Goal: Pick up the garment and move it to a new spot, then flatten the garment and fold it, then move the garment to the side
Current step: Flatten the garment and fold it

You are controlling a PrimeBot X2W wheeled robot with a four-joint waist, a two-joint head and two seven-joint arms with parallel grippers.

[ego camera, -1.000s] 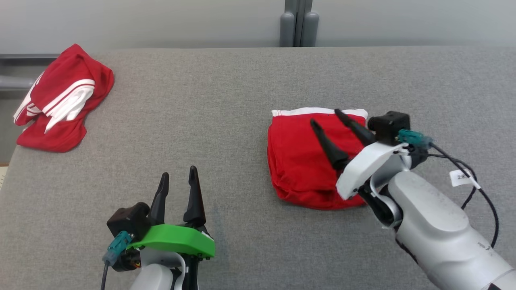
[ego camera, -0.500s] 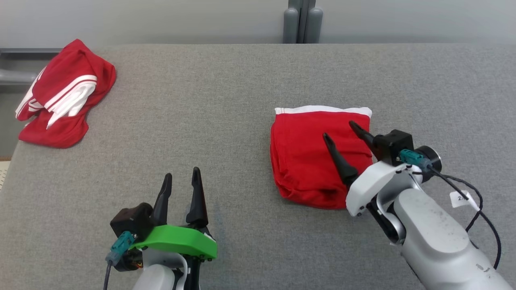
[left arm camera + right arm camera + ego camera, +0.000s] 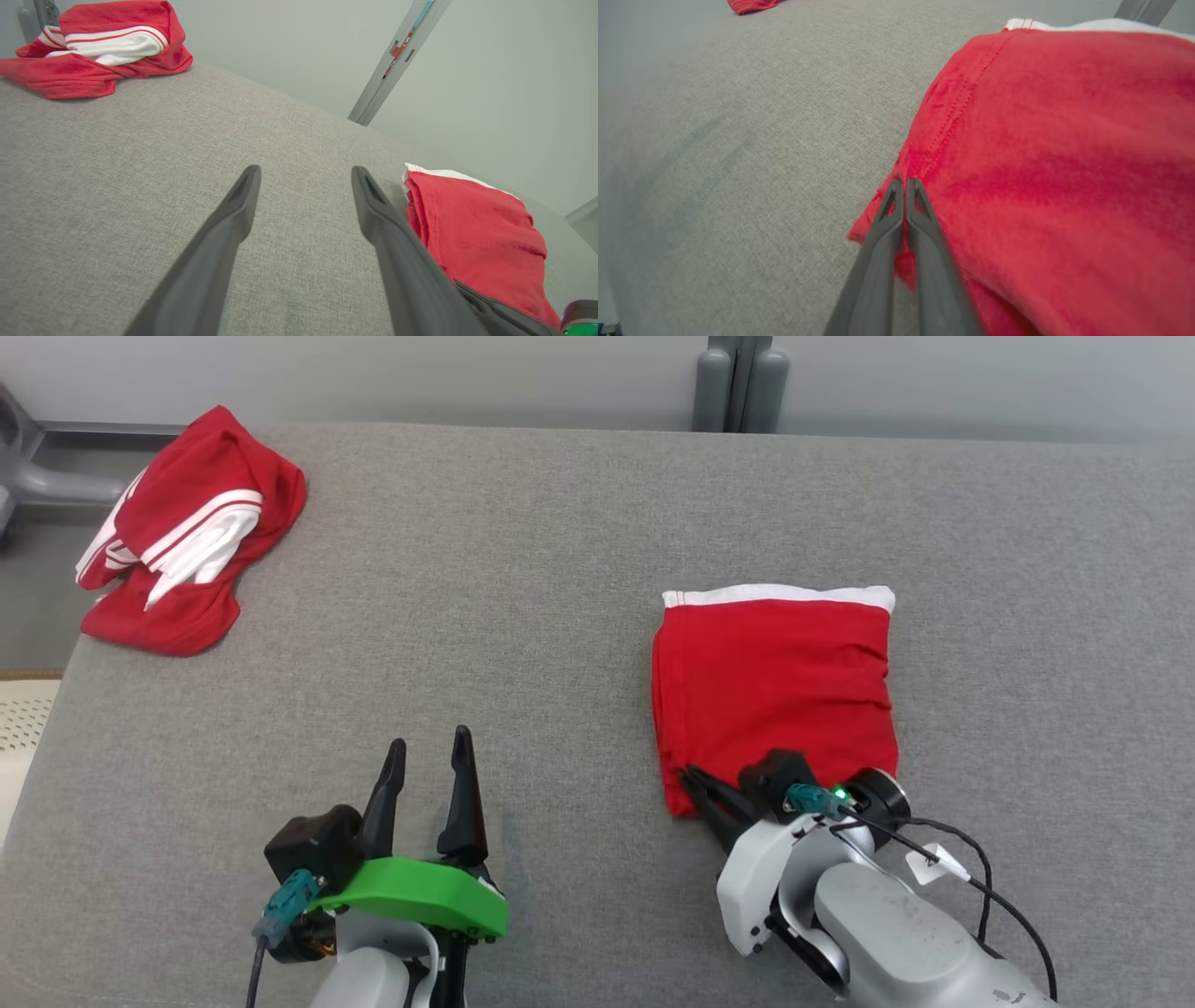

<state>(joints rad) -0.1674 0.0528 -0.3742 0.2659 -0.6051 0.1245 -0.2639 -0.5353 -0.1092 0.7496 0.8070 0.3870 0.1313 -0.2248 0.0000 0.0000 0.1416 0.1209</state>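
Note:
The garment is red with a white band along its far edge. It lies folded into a neat square on the grey table, right of centre, and also appears in the left wrist view and the right wrist view. My right gripper sits at the garment's near left corner. Its fingers are pressed together over the cloth's edge, with red fabric visible between them. My left gripper stands open above bare table at the lower left, its fingers spread wide.
A second red garment with white stripes lies crumpled at the table's far left corner. The grey cloth-covered table stretches between the two garments. A grey post stands behind the far edge.
My right gripper has drawn back from over the garment's middle to its near left corner and has shut. The head camera has shifted slightly. The left arm holds still.

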